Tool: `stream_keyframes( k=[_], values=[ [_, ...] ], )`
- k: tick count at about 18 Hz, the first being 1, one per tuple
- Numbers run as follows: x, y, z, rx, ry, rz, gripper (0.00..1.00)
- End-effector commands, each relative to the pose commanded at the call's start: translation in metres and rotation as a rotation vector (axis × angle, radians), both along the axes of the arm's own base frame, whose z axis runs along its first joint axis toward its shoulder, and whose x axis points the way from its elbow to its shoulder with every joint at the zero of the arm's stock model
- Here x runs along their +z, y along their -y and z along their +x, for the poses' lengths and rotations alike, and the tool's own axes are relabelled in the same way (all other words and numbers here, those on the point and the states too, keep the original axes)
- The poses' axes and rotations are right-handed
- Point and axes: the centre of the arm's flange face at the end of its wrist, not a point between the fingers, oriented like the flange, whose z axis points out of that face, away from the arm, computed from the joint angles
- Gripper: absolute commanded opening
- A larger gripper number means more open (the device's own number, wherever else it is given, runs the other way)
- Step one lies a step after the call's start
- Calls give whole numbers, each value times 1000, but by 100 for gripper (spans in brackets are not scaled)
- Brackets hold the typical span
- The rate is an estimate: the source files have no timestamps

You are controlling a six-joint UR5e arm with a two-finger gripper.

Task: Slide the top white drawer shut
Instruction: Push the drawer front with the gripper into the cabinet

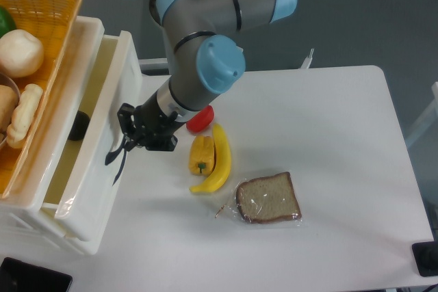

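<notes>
The top white drawer [102, 135] stands pulled out from the white cabinet at the left, its interior open to view. A small dark round object [79, 126] lies inside it. My gripper [127, 128] points left and is right at the drawer's front panel, seemingly touching it. Its black fingers are shut.
A yellow woven basket [51, 5] with bread rolls and a green item sits on the cabinet top. On the table to the right of the gripper lie a red object [200, 121], a yellow pepper [201, 154], a banana [219, 162] and a wrapped bread slice [269, 198].
</notes>
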Motion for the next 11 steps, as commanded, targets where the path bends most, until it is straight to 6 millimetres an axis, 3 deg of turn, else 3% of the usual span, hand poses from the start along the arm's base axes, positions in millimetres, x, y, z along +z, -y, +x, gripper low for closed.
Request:
stream_keyframes(
  k=[11],
  values=[
    [2,-2,3,9,5,3,0]
  ],
)
